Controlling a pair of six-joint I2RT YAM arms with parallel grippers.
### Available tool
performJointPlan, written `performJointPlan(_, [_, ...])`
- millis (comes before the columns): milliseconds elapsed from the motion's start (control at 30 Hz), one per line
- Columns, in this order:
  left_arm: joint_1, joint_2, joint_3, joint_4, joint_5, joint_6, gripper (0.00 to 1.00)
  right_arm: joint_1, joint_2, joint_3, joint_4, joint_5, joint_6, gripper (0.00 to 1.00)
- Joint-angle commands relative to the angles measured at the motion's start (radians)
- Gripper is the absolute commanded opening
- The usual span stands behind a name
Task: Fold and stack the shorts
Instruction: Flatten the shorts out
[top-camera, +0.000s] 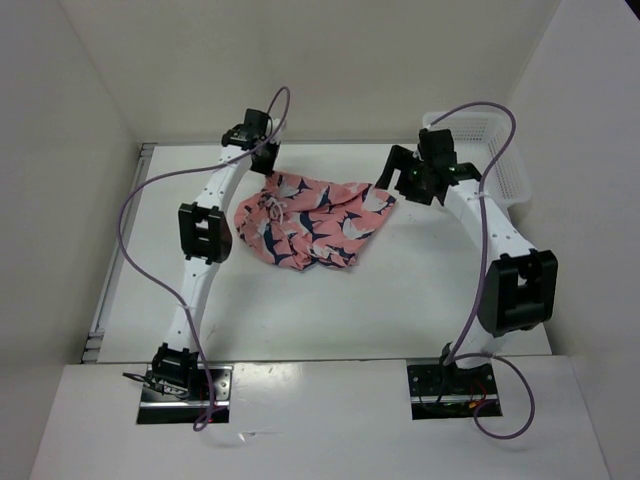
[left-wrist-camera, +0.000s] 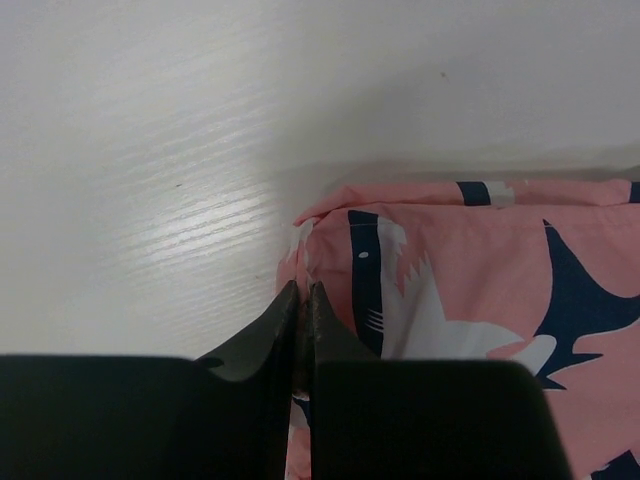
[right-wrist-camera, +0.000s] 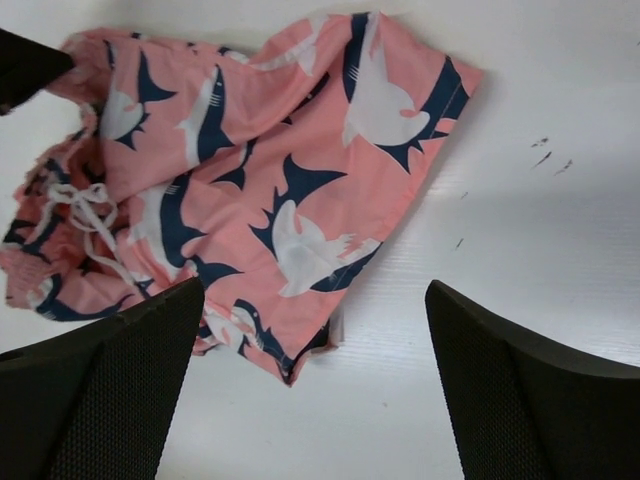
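The rumpled salmon-pink shark-printed cloth shorts (top-camera: 315, 225) lie in the middle of the white surface (top-camera: 420, 290). The left hand (left-wrist-camera: 303, 292) pinches their corner. The right hand (right-wrist-camera: 315, 290) hovers spread beside their opposite edge.

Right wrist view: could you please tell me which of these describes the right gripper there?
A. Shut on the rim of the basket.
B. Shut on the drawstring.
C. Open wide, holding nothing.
C: the right gripper has its jaws standing far apart, and the shorts lie spread beneath it, not pinched by it.
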Motion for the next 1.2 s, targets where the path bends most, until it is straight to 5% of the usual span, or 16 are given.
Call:
performJointPlan(0, [-0.001,-0.113,-0.001,-0.02,0.022,0.003,0.01,-0.013,0.064,0.011,0.025,-0.004,-0.008,0.97])
performJointPlan(100, [0.008,-0.173,-0.013,-0.031,0.022,0.003,0.01,-0.013,0.114,0.02,0.025,0.007,0.007,0.97])
performJointPlan(300, [0.029,-0.338,-0.123,-0.04,0.054,0.003,0.0,-0.013,0.244,0.054,0.056,0.097,0.031,0.8])
performJointPlan(467, [0.04,-0.427,-0.191,-0.031,0.094,0.003,0.0,-0.013,0.371,0.173,0.065,0.226,-0.009,0.53])
performJointPlan(700, [0.04,-0.48,-0.2,-0.022,0.114,0.003,0.0,0.006,0.526,0.293,0.051,0.329,-0.11,0.92])
performJointPlan(1167, [0.013,-0.489,-0.209,-0.013,0.148,0.003,0.0,0.075,0.812,0.655,0.096,0.331,-0.236,0.8])
